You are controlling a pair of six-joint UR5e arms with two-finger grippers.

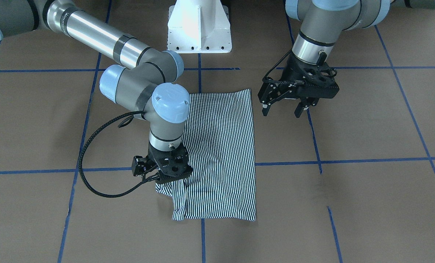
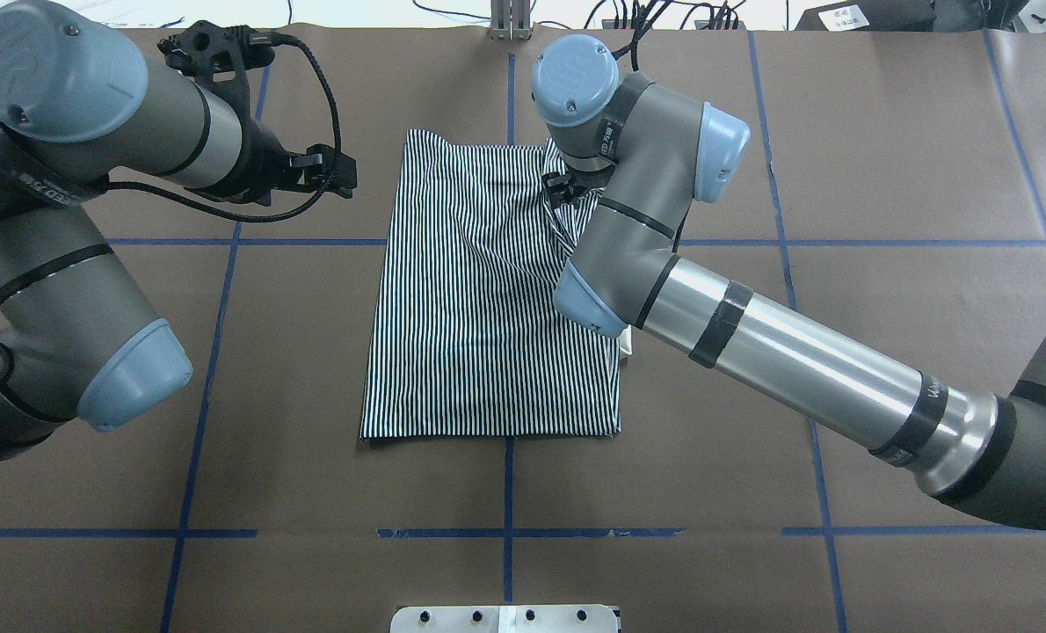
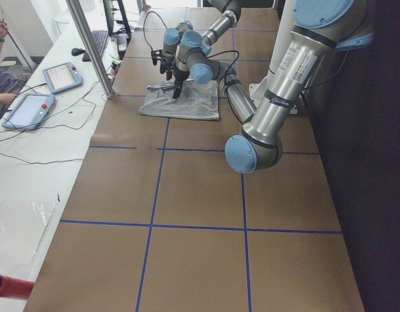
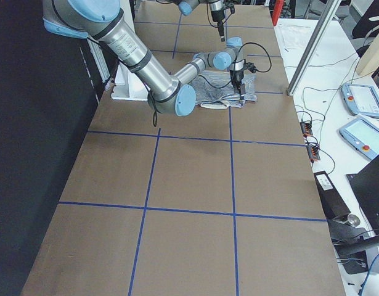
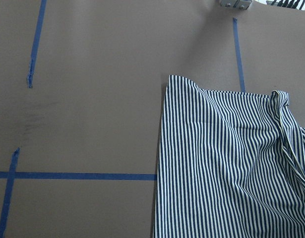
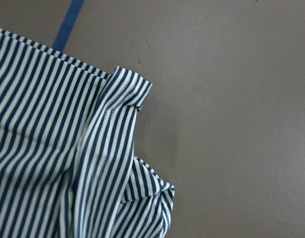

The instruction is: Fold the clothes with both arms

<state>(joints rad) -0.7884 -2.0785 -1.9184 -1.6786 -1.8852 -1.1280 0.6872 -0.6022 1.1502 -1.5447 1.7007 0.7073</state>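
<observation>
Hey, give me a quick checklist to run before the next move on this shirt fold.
1. Left gripper open: ok.
2. Left gripper off the shirt: ok, it hangs beside the edge.
3. Right gripper hold on shirt: none, fingers open.
4. Shirt lying flat: not ok, the corner by the right gripper is bunched.
5. Cable clear of shirt: ok.

shirt (image 2: 488, 299) partly bunched at one side | right arm (image 2: 646, 220) over its corner (far right)

Small lettering on the right arm (image 1: 93, 34) is too blurred to read
</observation>
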